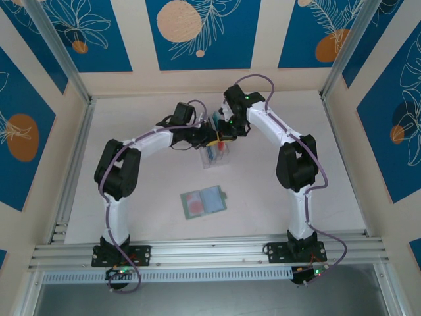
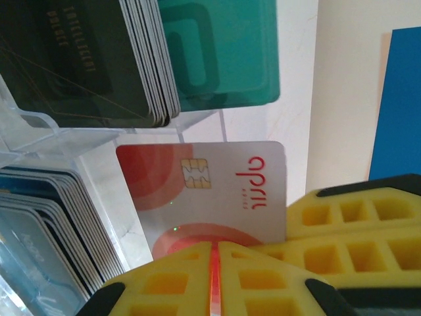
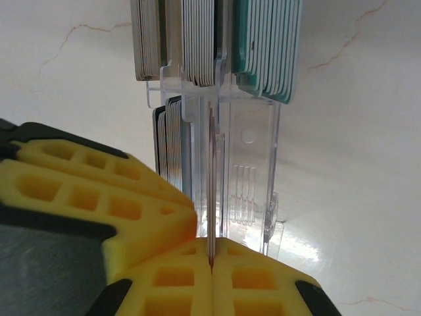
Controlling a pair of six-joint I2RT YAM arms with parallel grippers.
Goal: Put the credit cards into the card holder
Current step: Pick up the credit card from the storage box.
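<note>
The right fingers (image 3: 263,270) are pressed together on a red and white card (image 2: 217,191), which the right wrist view shows edge-on, running from their seam up towards the clear rack (image 3: 253,164). The left fingers (image 2: 164,283) are all but together, with only a slit showing red. They sit against the card's lower face, and I judge they grip nothing.

Behind the card stand the rack's stacks: dark cards (image 2: 66,59), teal cards (image 2: 230,59) and pale blue cards (image 2: 39,224). The card holder (image 1: 204,202) lies open on the bench (image 1: 151,217), well apart from the rack, nearer the arm bases.

Risks: the grip is on one edge only, so a push from the left fingers could pivot or slip the card. Its far edge could also catch the rack wall and tip the stacks.

Writing: a gold chip and a stylised red word running sideways, "april". The pale capitals on the dark card may read INTELLIGENT
</note>
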